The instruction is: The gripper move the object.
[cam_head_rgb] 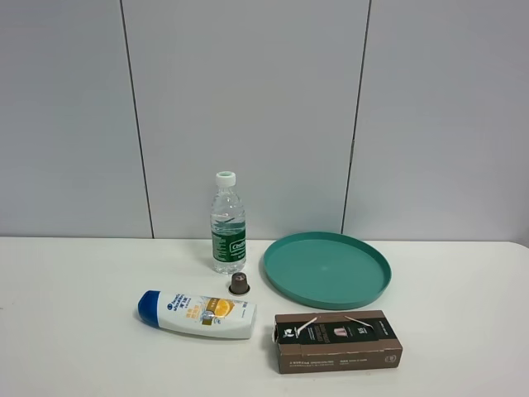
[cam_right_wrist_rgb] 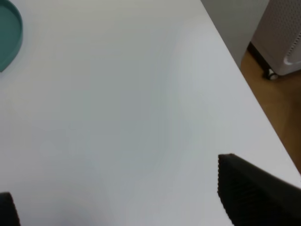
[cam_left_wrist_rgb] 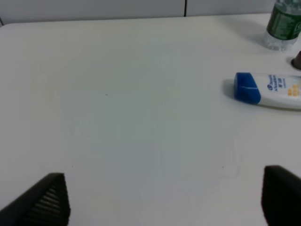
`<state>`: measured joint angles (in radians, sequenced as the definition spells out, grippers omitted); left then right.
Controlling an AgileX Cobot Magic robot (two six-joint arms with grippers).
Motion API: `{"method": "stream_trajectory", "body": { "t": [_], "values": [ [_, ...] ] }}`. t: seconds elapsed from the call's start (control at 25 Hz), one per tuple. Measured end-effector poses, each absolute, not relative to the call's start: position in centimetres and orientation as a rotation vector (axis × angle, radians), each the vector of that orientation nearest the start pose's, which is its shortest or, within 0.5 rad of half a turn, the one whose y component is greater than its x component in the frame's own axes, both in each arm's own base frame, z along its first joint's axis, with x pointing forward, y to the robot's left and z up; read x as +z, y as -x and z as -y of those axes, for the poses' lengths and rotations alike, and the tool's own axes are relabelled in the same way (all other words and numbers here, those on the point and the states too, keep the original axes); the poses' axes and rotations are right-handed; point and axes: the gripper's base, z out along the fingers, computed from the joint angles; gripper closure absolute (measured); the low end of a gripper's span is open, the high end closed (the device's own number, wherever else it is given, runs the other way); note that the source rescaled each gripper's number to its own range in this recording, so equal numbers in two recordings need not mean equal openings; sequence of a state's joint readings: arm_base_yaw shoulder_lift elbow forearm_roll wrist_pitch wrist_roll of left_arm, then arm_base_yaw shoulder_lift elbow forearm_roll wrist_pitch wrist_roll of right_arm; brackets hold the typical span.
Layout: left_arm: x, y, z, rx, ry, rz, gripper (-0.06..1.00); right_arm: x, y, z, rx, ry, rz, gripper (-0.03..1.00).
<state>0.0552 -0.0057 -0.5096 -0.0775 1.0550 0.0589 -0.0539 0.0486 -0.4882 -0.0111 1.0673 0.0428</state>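
Water bottle (cam_head_rgb: 227,223): clear, showing white cap, green label.
Shampoo bottle (cam_head_rgb: 198,313): white, wearing blue cap, yellow-orange print.
Plate (cam_head_rgb: 327,270): teal.
Box (cam_head_rgb: 337,341): brown, black top.
Capsule (cam_head_rgb: 239,284): brown.
Desk (cam_head_rgb: 74,331): white.

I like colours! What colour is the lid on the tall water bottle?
White. The water bottle has a white screw cap, clearest in the exterior high view.

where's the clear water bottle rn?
In the exterior high view the clear plastic water bottle with white cap stands upright left of centre near the wall, beside the round teal plate, just behind the small brown capsule.
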Motion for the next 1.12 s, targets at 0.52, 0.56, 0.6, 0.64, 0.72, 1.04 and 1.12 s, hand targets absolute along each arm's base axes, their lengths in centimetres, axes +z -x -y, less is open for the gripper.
{"method": "stream_trajectory", "body": {
  "t": [0.52, 0.56, 0.6, 0.64, 0.72, 1.04, 1.12],
  "values": [
    [28.06, 0.65, 0.65, -0.020, -0.008, -2.021, -0.06, 27.26, 0.37, 0.43, -0.028, -0.180, -2.052, 0.38],
    [28.06, 0.65, 0.65, -0.020, -0.008, -2.021, -0.06, 27.27, 0.38, 0.45, -0.029, -0.184, -2.052, 0.38],
    [28.06, 0.65, 0.65, -0.020, -0.008, -2.021, -0.06, 27.27, 0.38, 0.45, -0.026, -0.188, -2.051, 0.38],
    [28.06, 0.65, 0.65, -0.020, -0.008, -2.021, -0.06, 27.27, 0.38, 0.45, -0.026, -0.189, -2.051, 0.38],
    [28.06, 0.65, 0.65, -0.020, -0.008, -2.021, -0.06, 27.27, 0.38, 0.45, -0.025, -0.191, -2.051, 0.38],
    [28.06, 0.65, 0.65, -0.020, -0.008, -2.021, -0.06, 27.27, 0.38, 0.45, -0.022, -0.195, -2.051, 0.38],
    [28.06, 0.65, 0.65, -0.020, -0.008, -2.021, -0.06, 27.27, 0.38, 0.45, -0.021, -0.196, -2.051, 0.38]
  ]
}}
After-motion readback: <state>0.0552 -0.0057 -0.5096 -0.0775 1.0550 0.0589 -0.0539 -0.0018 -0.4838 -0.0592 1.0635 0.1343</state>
